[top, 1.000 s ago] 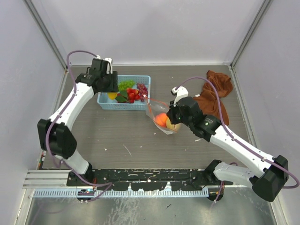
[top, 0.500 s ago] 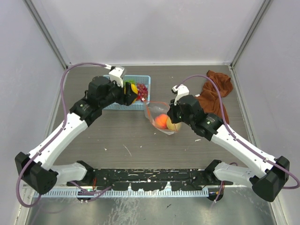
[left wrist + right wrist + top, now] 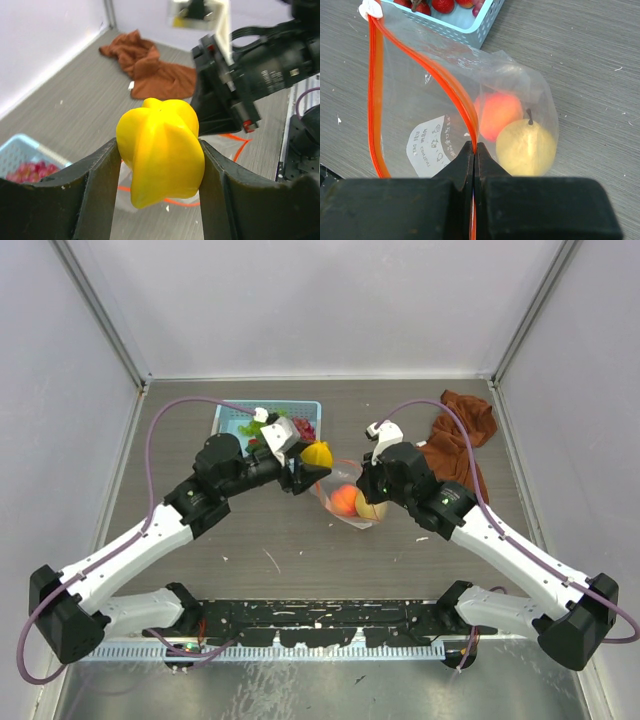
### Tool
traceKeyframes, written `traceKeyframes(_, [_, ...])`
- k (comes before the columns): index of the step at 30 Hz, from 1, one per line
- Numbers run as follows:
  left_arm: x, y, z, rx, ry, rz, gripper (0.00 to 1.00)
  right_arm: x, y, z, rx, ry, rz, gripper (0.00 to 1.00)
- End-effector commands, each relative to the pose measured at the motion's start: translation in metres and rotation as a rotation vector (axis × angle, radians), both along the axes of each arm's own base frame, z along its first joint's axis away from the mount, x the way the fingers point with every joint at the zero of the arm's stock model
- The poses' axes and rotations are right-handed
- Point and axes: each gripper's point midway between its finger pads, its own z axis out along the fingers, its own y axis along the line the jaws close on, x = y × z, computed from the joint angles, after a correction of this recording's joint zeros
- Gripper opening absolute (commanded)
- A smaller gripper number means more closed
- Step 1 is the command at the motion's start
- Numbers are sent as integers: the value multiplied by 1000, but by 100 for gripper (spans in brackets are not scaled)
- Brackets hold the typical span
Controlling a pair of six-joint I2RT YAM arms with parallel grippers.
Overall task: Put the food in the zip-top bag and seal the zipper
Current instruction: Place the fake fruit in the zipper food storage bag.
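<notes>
Grey wood-grain worktop [image 3: 300, 540] was enclosed by plain pale walls [image 3: 320, 300] on three sides, with metal corner posts [image 3: 97, 312]; lighting was even and diffuse.

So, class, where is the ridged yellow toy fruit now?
In the top view the ridged yellow toy fruit is mid-table, clamped in the left gripper, between the light-blue plastic basket on its left and the clear zip-top bag on its right.

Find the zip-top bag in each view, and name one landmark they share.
Top external: zip-top bag at centre, lower right of the blue basket.
Left wrist: lower right, mostly behind the yellow piece.
Right wrist: fills the centre and left.
Shared landmark: the blue basket, at an edge of both wrist views.
</notes>
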Motion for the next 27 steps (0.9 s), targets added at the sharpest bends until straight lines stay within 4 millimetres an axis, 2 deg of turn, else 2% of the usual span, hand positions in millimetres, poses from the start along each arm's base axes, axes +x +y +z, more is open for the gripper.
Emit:
traceKeyframes(1, [-18,-24,40,-76,-249,-147,24,2,5,35,78,-69,10,0])
traceKeyframes(6, [-21,-44,20,-15,-337,-205,27,1,6,36,86,-69,15,0])
traceKeyframes(9, [-18,-49,10,16,-354,-206,28,0,7,35,88,-65,19,0])
traceKeyframes(17, [-2,-50,-27,122,-344,-166,32,0,8,35,89,-65,24,0])
traceKeyframes(21, [3,-45,-40,151,-353,-133,38,0,8,36,93,-69,27,0])
traceKeyframes(26, [9,-42,-50,182,-358,-106,52,0,11,37,100,-68,38,0])
traceKeyframes(27, [12,-45,-62,202,-341,-111,54,0,11,36,99,-67,39,0])
